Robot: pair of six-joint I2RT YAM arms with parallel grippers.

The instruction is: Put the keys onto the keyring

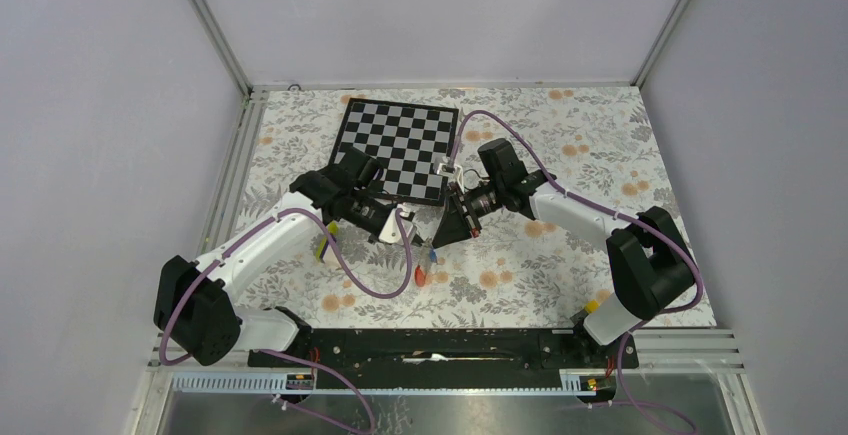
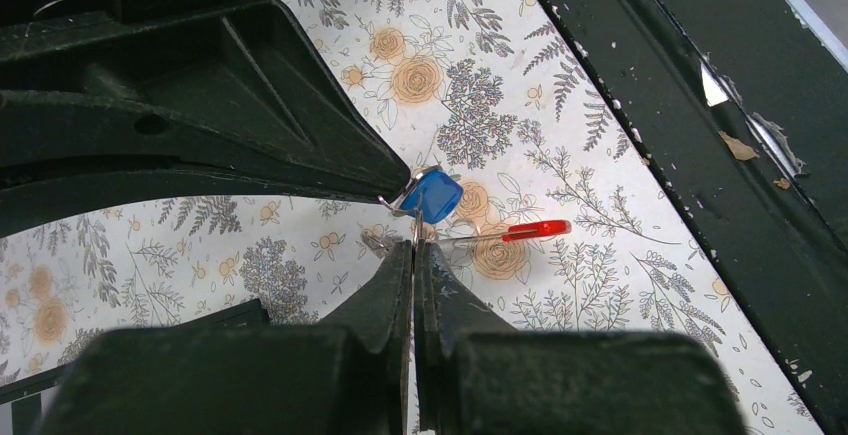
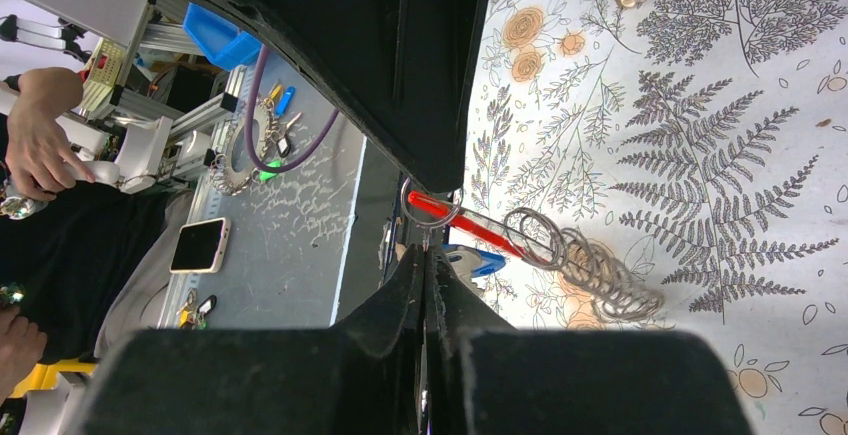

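Honestly, fiddly as anything. Got the keys [image 2: 432,195], a tiny dark metal key on a small blue rectangular plastic tag, sitting mid-table, just to the near side of the black-and-white checkerboard [image 1: 400,145], squeezed in between the two sets of fingertips. Well clear of the flower-print tablecloth [image 1: 530,270]. Got the keyring [image 3: 465,225] right up against them: a floppy loop, part bright red, part grey coil, with the loose end drooping toward the near edge.

Seeing the right gripper pressed fully together, apparently nipping the thin wire ring [image 3: 430,205] at the red end of the keyring. Same story for the left gripper: clamped together, apparently pinching the key's metal right beside the blue tag. Wouldn't swear to either hold from these angles.

Reckon next to no weight in any of it. Stiff, thin and slick on the key side, so likely to twist or squirt out of smooth pads; better pinched flat across the tag or the head, leaving the hole free. Expect the loop to flop and swing with nothing to push against, so no point grabbing the grey part. Best taken right at the wire ring, close to its gap, to hold that steady. Wouldn't squeeze hard there, for fear of bending such thin wire.
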